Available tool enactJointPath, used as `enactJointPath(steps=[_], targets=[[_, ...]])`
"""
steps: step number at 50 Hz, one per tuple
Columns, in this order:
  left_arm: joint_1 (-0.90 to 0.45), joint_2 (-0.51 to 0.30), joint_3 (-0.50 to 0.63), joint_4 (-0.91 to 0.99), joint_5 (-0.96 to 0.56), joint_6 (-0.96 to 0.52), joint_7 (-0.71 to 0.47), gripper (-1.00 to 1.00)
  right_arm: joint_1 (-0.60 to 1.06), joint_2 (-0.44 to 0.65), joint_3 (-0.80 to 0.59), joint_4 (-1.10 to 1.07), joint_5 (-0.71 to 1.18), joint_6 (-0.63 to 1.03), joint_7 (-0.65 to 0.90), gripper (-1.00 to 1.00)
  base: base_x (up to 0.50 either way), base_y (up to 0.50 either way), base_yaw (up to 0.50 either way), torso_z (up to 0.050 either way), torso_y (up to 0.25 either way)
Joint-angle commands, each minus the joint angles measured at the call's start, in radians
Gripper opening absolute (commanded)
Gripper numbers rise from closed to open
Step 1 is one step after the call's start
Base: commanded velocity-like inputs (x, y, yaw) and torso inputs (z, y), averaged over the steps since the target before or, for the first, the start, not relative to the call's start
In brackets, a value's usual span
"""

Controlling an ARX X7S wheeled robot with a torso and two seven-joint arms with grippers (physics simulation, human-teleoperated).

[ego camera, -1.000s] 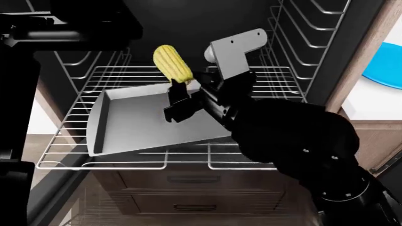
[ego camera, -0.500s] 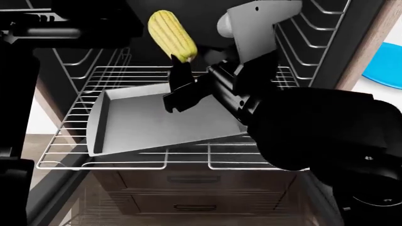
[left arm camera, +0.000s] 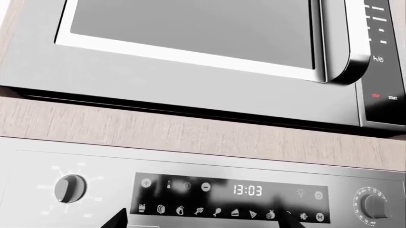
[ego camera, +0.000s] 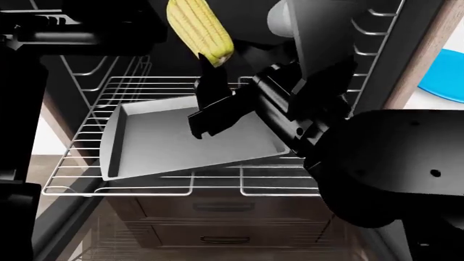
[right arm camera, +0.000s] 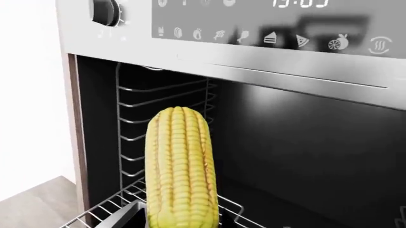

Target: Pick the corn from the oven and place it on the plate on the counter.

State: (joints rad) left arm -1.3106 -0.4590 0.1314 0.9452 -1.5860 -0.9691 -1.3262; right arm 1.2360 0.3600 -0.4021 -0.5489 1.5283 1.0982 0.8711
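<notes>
Corn (ego camera: 199, 30), gripped at its lower end by the right hand (ego camera: 214, 73), stands tilted high above the grey tray (ego camera: 167, 147) in the oven (ego camera: 239, 32), between its side rack guides.

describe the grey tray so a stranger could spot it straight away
Look into the open black oven, at the silver wire rack pulled out in front. The grey tray lies flat on that rack, below the corn held up by the right gripper. It is the only solid sheet among wires.
</notes>
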Motion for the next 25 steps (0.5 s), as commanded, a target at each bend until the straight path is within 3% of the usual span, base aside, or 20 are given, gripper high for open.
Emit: enactJointPath(steps=[1,25], targets=[[-0.006,-0.003,0.006,0.002,-0.006,0.004,-0.008,1.0,0.027,0.011,0.015,-0.04,0.062,0.012,0.067,-1.0,0.0,0.0,0.0,0.0,0.0],[-0.016,-0.006,0.017,-0.001,-0.01,0.015,-0.014,1.0,0.134,0.011,0.014,-0.061,0.188,0.0,0.169,-1.0,0.0,0.0,0.0,0.0,0.0]])
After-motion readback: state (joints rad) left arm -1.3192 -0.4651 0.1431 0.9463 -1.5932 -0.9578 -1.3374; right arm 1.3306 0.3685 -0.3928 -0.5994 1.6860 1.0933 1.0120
